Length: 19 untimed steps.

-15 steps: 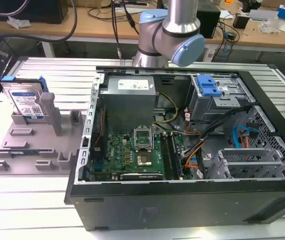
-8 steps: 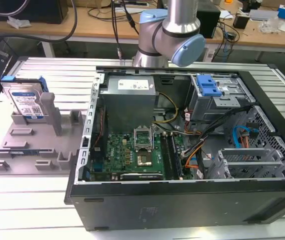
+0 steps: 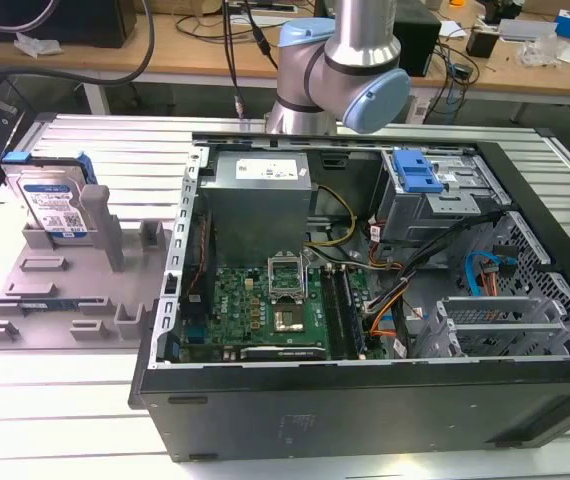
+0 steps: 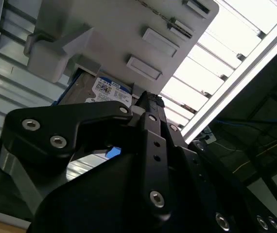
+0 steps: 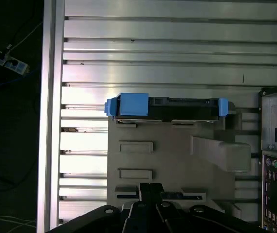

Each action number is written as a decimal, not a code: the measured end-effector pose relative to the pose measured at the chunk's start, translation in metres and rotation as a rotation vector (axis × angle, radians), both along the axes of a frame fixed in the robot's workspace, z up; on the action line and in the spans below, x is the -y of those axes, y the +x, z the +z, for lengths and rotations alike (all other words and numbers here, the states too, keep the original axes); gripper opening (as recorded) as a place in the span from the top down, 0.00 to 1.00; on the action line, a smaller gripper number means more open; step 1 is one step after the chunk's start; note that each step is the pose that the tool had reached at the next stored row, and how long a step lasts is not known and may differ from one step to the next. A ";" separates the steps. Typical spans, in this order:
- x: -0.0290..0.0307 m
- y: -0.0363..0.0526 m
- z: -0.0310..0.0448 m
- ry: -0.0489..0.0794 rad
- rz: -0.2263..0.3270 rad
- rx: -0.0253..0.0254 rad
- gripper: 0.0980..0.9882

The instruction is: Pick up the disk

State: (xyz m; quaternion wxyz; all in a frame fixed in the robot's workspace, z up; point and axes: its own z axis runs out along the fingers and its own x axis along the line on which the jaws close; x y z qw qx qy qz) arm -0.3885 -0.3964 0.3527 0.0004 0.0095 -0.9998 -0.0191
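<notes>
The disk (image 5: 177,106) stands on edge in the grey holder tray (image 5: 177,160), not yet taken.
My claw (image 5: 151,191), pressed together on nothing, hangs over one end of the tray. The disk is slotted at the tray's other end, propped upright, I judge, so its top edge is free to pinch. The tray lies on the worktop (image 5: 177,48).

Bright, even light from above fills the exterior view, and the holder tray (image 3: 55,300) throws only soft shadows on the slatted table (image 3: 65,400). In the second wrist view the slats beyond the tray are burnt white by glare. In the first wrist view the slats beside the tray shine in bands, while the floor (image 5: 12,145) past the table edge is nearly black.
</notes>
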 end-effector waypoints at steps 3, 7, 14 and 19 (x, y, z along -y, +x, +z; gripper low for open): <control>0.0000 0.0000 0.0000 0.000 0.005 0.0000 0.99; 0.0000 0.0000 -0.0001 0.000 0.138 0.0000 0.99; 0.0000 0.0000 -0.0004 0.000 0.291 0.0000 0.99; 0.0000 0.0000 -0.0012 0.000 0.433 0.0000 0.99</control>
